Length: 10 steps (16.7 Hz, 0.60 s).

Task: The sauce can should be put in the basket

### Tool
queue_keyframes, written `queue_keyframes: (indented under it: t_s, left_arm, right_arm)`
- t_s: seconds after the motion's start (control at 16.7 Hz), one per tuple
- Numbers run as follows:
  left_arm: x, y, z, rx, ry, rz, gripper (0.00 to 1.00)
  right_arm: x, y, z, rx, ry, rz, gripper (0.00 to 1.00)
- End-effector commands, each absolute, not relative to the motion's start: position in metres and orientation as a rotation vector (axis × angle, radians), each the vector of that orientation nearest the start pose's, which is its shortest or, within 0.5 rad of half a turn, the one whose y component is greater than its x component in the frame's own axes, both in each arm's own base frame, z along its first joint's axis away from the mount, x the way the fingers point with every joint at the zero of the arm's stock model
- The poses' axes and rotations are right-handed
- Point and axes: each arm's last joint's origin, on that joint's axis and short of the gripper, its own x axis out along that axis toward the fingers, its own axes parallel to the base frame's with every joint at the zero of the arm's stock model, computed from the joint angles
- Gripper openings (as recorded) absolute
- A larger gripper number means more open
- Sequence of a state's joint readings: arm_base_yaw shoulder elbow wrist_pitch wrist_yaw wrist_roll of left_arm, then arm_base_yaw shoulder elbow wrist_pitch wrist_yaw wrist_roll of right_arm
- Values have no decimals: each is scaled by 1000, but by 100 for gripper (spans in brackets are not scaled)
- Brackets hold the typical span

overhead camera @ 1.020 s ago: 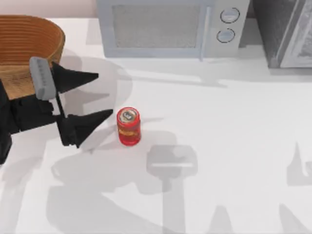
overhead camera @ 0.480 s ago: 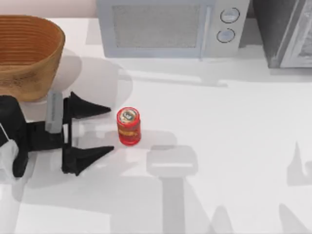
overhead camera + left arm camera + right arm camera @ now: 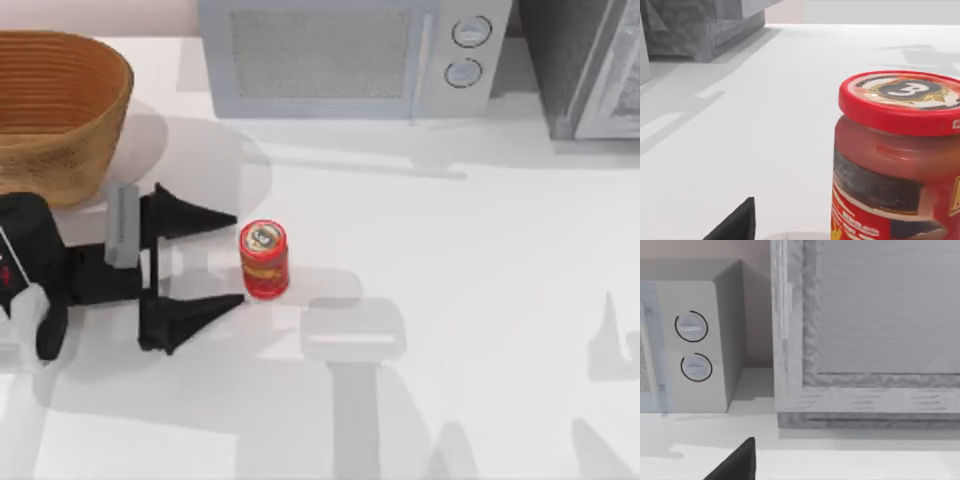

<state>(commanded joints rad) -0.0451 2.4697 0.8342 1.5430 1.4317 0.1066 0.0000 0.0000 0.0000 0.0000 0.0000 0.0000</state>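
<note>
The sauce can (image 3: 264, 260) stands upright on the white table, red with a yellow label and a printed lid. It appears close up in the left wrist view (image 3: 895, 165). My left gripper (image 3: 238, 261) lies low just left of the can and is open. One fingertip (image 3: 232, 222) is behind the can's left edge and the other (image 3: 238, 300) is in front of it, neither touching. The basket (image 3: 60, 110), tan woven wicker, sits at the back left with nothing showing inside. My right arm is parked to the right, and its one dark fingertip (image 3: 735, 465) shows at the bottom of its wrist view.
A grey microwave (image 3: 350, 55) stands along the back edge, with its two dials (image 3: 692, 347) in the right wrist view. A grey cabinet (image 3: 590, 65) stands at the back right. Open table stretches right of the can and in front of it.
My left gripper has come down from beside the basket and levelled out. It has moved right, so its open fingers now reach the can's left side. The can has not moved.
</note>
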Motion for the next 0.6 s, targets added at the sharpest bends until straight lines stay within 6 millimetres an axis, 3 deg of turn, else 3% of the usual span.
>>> queue_keyframes:
  t_s: [0.36,0.6]
  left_arm:
    - [351,-97,7,13,-6,-1449,100]
    - [351,-100,6,14,-6,-1449,100]
  right_arm:
    - [106,-1,160,0,0,0,100]
    - [106,-1,160,0,0,0,100]
